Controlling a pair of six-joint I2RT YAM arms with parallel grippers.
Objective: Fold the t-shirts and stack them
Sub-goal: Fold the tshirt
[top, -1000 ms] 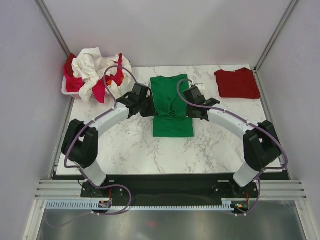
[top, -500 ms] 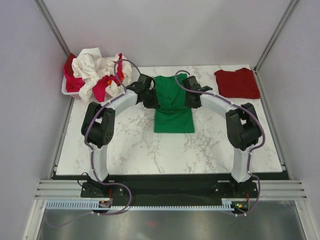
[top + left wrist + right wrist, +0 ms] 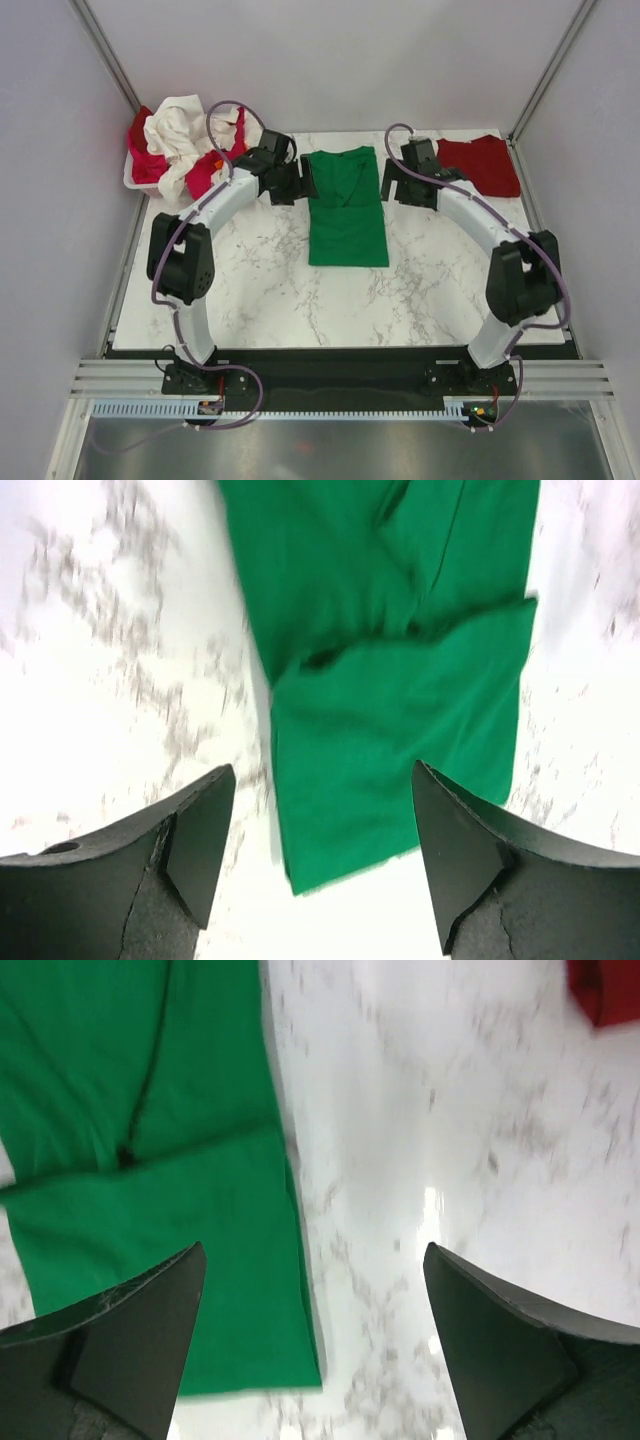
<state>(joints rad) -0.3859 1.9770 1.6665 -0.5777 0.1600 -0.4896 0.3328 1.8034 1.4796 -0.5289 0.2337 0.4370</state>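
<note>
Lying folded in the middle of the table (image 3: 250,290), the green t-shirt (image 3: 348,215) sits between the left gripper (image 3: 303,182) and the right gripper (image 3: 391,183), both with fingers spread and empty, the dark red t-shirt (image 3: 482,166) at the far right corner.

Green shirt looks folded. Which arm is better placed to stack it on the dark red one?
Right, probably: the right gripper, open, sits between the green shirt and the dark red shirt; the left gripper is on the opposite side.
</note>
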